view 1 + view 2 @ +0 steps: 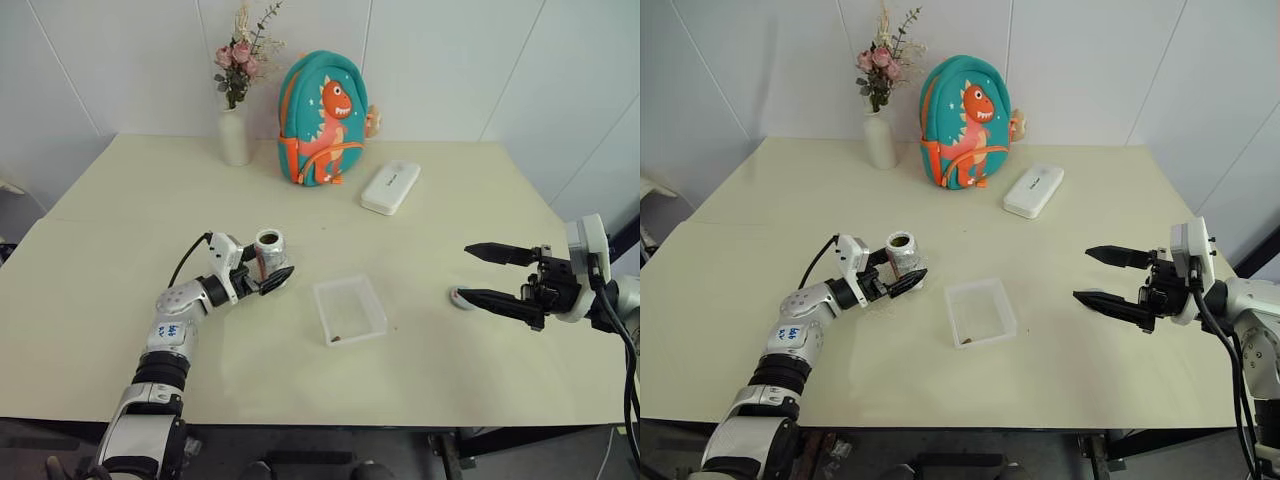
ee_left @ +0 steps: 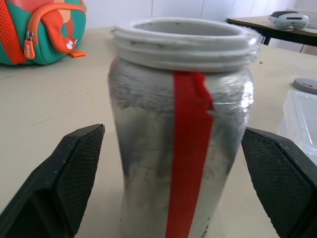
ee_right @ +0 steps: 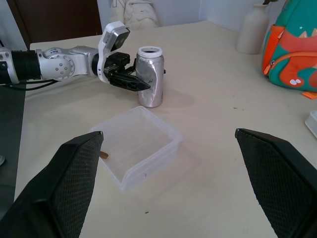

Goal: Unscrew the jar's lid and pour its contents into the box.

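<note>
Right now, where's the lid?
The lid lies flat on the table on the robot's right, just beside the lower finger of the open right gripper, well right of the box.

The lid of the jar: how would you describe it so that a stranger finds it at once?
Start from the cream table and go to its right side. There the lid lies flat beside the right tool. It is a small grey disc, the only round flat thing there.
</note>
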`<act>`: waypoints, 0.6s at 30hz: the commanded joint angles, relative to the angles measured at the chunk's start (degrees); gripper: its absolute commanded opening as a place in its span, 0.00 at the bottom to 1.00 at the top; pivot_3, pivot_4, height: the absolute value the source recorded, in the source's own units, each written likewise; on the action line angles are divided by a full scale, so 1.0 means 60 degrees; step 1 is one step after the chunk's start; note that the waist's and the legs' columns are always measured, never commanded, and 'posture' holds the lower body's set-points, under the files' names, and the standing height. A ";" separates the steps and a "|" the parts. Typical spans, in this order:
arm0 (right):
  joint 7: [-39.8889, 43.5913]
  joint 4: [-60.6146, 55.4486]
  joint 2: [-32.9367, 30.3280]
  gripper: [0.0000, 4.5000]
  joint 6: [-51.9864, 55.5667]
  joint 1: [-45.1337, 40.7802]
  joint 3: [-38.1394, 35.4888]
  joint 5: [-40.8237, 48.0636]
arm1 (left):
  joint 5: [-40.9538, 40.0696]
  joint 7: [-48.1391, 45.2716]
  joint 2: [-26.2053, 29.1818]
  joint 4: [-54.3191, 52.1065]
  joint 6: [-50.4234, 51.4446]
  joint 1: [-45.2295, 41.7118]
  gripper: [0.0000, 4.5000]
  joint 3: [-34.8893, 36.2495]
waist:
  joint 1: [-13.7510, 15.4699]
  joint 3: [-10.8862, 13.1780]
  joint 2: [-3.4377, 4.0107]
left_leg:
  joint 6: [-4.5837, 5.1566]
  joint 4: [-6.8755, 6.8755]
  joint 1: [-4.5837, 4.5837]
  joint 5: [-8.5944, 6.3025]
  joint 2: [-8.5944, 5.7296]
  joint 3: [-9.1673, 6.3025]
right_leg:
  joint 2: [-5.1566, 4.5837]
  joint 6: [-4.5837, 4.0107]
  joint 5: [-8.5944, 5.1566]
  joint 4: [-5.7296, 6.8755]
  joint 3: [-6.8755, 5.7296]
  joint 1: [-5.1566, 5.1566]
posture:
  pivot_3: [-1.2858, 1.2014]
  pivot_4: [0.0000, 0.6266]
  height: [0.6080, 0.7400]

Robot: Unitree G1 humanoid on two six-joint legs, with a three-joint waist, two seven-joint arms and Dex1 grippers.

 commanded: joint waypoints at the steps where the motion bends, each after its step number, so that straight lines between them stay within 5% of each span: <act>1: -0.0023 -0.0131 -0.0021 1.00 -0.0046 -0.0098 -0.0088 0.0032 | 0.0038 -0.0236 0.0188 -0.0336 -0.0103 -0.0099 0.99 0.0039 | -0.0033 0.0000 0.0000 | 0.0000 -0.0002 0.0000 0.0000 0.0000 0.0000 | 0.0000 0.0000 0.0000 -0.0002 0.0000 0.0000 | 0.52 0.24 1.00; 18: 0.0646 0.0390 -0.0363 1.00 -0.0027 -0.0282 0.0009 -0.0180 | -0.0723 -0.2813 0.2676 -0.2970 0.2348 0.1405 0.99 0.0269 | -0.0092 0.0001 0.0002 | -0.0001 -0.0017 0.0001 -0.0002 0.0005 0.0004 | -0.0004 -0.0003 -0.0001 -0.0011 0.0000 -0.0003 | 0.52 0.24 1.00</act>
